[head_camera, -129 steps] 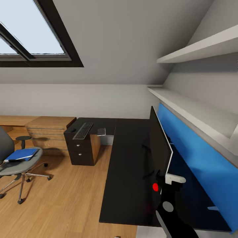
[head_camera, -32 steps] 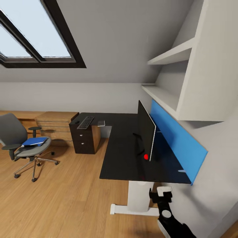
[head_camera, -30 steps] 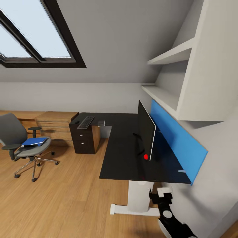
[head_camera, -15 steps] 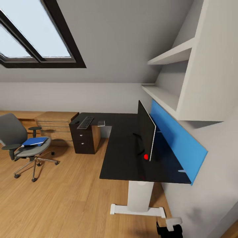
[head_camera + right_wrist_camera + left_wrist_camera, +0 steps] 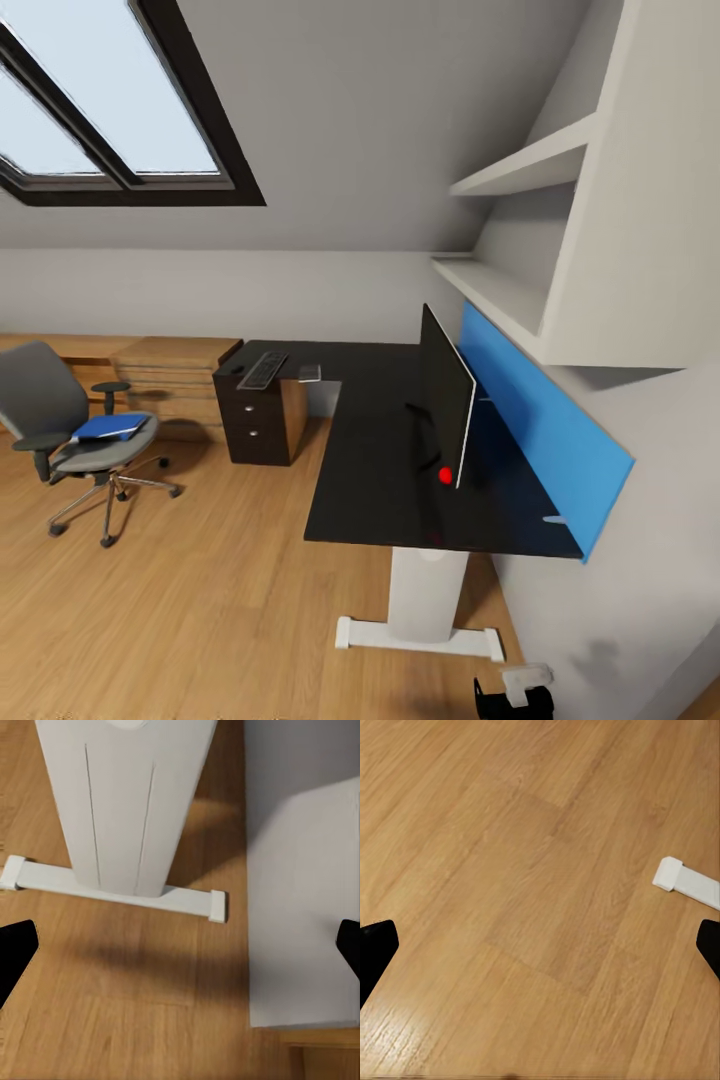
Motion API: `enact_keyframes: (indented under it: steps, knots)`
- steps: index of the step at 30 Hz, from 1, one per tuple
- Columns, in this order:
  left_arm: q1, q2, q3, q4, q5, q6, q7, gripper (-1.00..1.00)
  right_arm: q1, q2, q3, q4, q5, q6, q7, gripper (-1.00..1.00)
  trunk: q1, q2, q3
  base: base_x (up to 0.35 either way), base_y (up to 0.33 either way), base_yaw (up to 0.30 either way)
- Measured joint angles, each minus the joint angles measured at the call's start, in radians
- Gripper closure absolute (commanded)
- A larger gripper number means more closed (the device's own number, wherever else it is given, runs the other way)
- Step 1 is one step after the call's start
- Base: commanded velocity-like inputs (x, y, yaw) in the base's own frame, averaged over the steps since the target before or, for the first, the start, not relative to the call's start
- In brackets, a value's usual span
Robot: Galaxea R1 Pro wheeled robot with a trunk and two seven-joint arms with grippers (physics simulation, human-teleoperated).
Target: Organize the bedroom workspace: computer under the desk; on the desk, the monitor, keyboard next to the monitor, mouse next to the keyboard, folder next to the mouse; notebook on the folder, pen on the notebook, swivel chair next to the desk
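At the desk's end, we have backed off, monitor placed.
Head view: monitor (image 5: 447,408) stands on the desk (image 5: 380,470); folder (image 5: 108,427) waits on the swivel chair (image 5: 70,430); right gripper (image 5: 515,690) has dropped low. Wrist views: both sets of jaws spread, empty.

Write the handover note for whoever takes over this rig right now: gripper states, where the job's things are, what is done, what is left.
Left gripper and right gripper: open, empty, facing the floor.
Monitor stands on the desk: done.
Keyboard lies at the desk's far end, away from the monitor: move it.
Folder lies on the swivel chair, which stands apart from the desk: both left.
Computer, mouse, notebook and pen: cannot tell.
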Motion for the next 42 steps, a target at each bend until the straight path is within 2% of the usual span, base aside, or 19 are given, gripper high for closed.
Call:
enact_keyframes:
  steps: [12, 29, 42]
  knots:
    - [0.000, 0.000, 0.003, 0.002, 0.000, -0.003, -0.007, -1.00, 0.000, 0.001, 0.000, 0.000, -0.003, 0.001, -0.001, -1.00, 0.000, 0.000, -0.003, 0.021, 0.050, 0.265]
    - [0.000, 0.000, 0.001, 0.002, 0.001, 0.000, -0.009, -1.00, 0.000, 0.001, 0.000, 0.000, -0.001, 0.002, -0.002, -1.00, 0.000, 0.000, -0.023, 0.136, 0.288, 0.161]
    - [0.000, 0.000, 0.000, 0.003, -0.001, 0.000, -0.010, -1.00, 0.000, 0.000, 0.000, 0.000, 0.001, 0.001, -0.001, -1.00, 0.000, 0.000, -0.042, 0.202, 0.289, 0.014]
